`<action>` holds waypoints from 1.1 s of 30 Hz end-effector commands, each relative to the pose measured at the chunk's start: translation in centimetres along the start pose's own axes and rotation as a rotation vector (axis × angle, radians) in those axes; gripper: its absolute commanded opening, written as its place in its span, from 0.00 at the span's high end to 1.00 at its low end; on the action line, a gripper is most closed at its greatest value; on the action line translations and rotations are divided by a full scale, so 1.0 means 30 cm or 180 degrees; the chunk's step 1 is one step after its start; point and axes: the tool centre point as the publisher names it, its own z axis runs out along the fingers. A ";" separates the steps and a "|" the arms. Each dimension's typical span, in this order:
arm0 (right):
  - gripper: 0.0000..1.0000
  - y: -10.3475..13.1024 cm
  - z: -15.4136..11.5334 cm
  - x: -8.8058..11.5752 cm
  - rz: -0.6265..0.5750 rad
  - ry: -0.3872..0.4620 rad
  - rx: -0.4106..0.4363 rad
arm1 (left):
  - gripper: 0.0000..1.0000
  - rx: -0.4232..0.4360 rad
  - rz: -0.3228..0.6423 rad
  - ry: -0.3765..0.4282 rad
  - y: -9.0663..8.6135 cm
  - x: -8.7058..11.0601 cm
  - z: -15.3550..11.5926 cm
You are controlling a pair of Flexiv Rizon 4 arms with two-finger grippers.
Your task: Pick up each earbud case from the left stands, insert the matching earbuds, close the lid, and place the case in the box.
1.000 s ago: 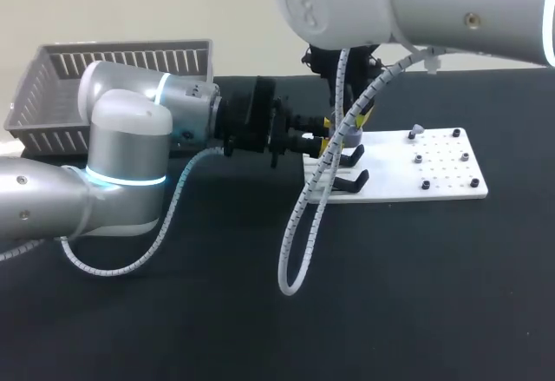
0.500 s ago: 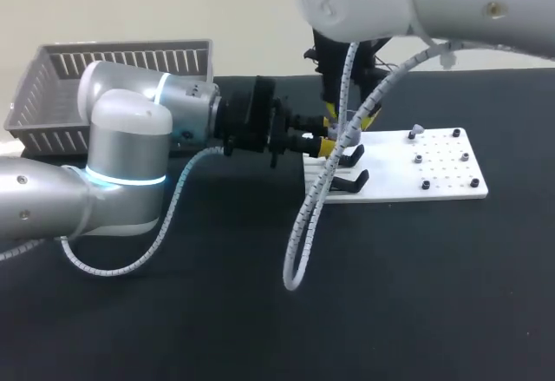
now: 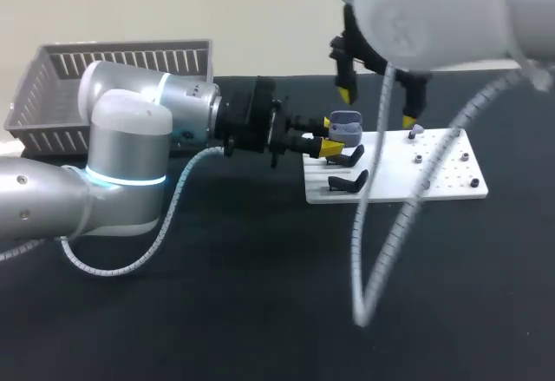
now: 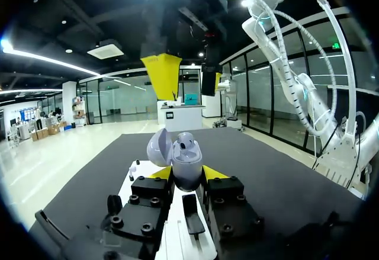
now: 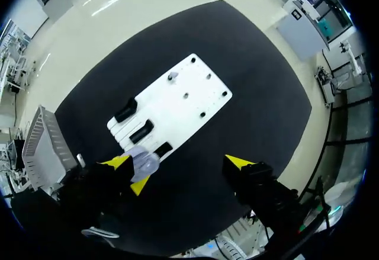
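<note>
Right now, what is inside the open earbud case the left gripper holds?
One pale rounded earbud shows in the earbud case, beside the raised lid. The case's front wall hides anything deeper, so a second earbud cannot be confirmed.

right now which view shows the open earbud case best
Left wrist view: the earbud case sits close up between the fingers of the left gripper, lid open, its inside showing. Head view shows it small, side-on; right wrist view, a small blob from above.

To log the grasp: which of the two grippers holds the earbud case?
The left gripper: it clamps the open earbud case from both sides. The right gripper, open, hangs empty above.
</note>
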 end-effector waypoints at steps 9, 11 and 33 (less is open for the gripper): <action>0.00 -0.186 0.054 -0.089 -0.0146 -0.0073 -0.1601 | 1.00 -0.0007 0.0006 -0.0003 -0.002 0.002 0.001; 0.00 -0.182 0.065 -0.110 -0.0182 -0.0047 -0.1637 | 1.00 -0.0007 0.0006 -0.0003 -0.002 0.002 0.001; 0.00 -0.046 0.272 -0.348 -0.1179 -0.0184 -0.1419 | 1.00 -0.0007 0.0006 -0.0003 -0.002 0.002 0.001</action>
